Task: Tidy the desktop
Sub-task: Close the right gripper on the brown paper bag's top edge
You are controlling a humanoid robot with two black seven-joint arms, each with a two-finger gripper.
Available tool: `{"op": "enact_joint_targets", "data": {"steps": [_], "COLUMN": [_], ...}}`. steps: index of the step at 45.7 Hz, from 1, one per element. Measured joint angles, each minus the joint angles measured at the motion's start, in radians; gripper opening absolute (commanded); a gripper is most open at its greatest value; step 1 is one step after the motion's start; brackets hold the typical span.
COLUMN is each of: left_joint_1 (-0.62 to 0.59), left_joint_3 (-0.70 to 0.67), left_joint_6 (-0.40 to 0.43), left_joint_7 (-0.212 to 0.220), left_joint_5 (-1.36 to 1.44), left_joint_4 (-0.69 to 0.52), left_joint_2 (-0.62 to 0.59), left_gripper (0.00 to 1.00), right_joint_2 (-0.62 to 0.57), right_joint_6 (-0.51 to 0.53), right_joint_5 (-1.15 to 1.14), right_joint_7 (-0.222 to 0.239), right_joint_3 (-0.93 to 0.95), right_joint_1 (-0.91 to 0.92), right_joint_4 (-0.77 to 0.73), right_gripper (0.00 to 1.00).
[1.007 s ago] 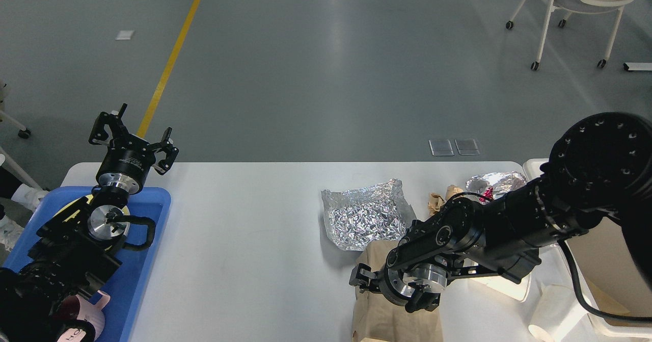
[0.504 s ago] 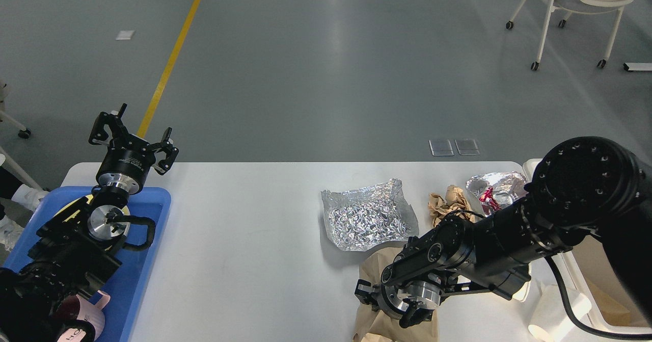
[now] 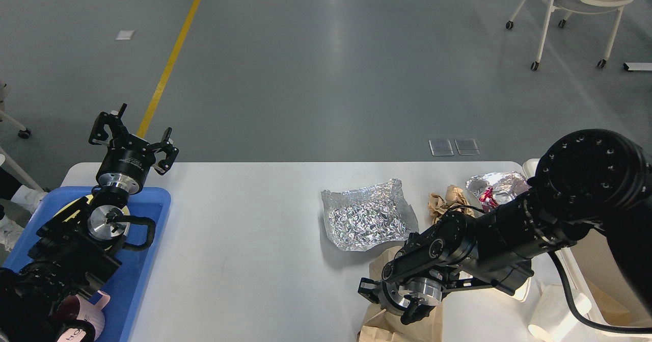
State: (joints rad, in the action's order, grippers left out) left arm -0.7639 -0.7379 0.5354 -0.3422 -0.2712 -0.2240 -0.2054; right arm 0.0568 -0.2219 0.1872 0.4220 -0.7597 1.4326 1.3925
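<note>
Since the earlier frames the right arm has lowered slightly over the brown paper bag (image 3: pixel 407 326), which has crumpled and bunched up beneath it; the left arm has not moved.

A wide white worktop (image 3: pixel 244 240) with rounded corners fills the lower half of the view, stretching from beneath the left fingers across to beneath the right fingers.

The right gripper (image 3: pixel 395 304) points down at the near edge of the worktop, pressed against the top of the brown paper bag. Its fingers are dark and seen end-on, so I cannot tell whether they are clenched on the bag or released.

Just beyond the right fingers lies a flattened sheet of crinkled foil (image 3: pixel 367 219). Further beyond and to their right sit a wad of crumpled brown paper (image 3: pixel 448 199) and a smaller crumpled foil piece (image 3: pixel 496 185) with a scrap of red on it. To the near right of those fingers a white paper cup (image 3: pixel 552 314) lies on its side, beside a cream-white bin (image 3: pixel 601 260).

The left gripper (image 3: pixel 133 140) is raised over the far left corner of the worktop, its fingers spread apart and holding nothing. Below it sits a blue tray (image 3: pixel 147 260), with a pink mug (image 3: pixel 94 314) at its near end.

Behind the worktop is grey floor with a yellow line (image 3: pixel 175 51), and a white chair (image 3: pixel 580 5) on castors at far right.
</note>
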Motion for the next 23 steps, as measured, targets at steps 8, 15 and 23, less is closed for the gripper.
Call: {"op": "enact_joint_targets", "data": {"steps": [8, 15, 23], "left_joint_1": [0.000, 0.000, 0.000], "left_joint_3": [0.000, 0.000, 0.000], "left_joint_6": [0.000, 0.000, 0.000], "left_joint_7": [0.000, 0.000, 0.000], "left_joint_5": [0.000, 0.000, 0.000], "left_joint_4": [0.000, 0.000, 0.000], "left_joint_2": [0.000, 0.000, 0.001], "left_gripper": [1.00, 1.00, 1.00], "right_joint_2": [-0.068, -0.165, -0.288], "right_joint_6": [0.018, 0.085, 0.352], "right_joint_5": [-0.006, -0.016, -0.014], "right_joint_7": [0.001, 0.000, 0.000], "right_joint_3": [-0.006, -0.006, -0.006], "right_joint_1": [0.088, 0.242, 0.501], "right_joint_4": [0.119, 0.239, 0.283], "right_gripper": [0.00, 0.00, 0.00]}}
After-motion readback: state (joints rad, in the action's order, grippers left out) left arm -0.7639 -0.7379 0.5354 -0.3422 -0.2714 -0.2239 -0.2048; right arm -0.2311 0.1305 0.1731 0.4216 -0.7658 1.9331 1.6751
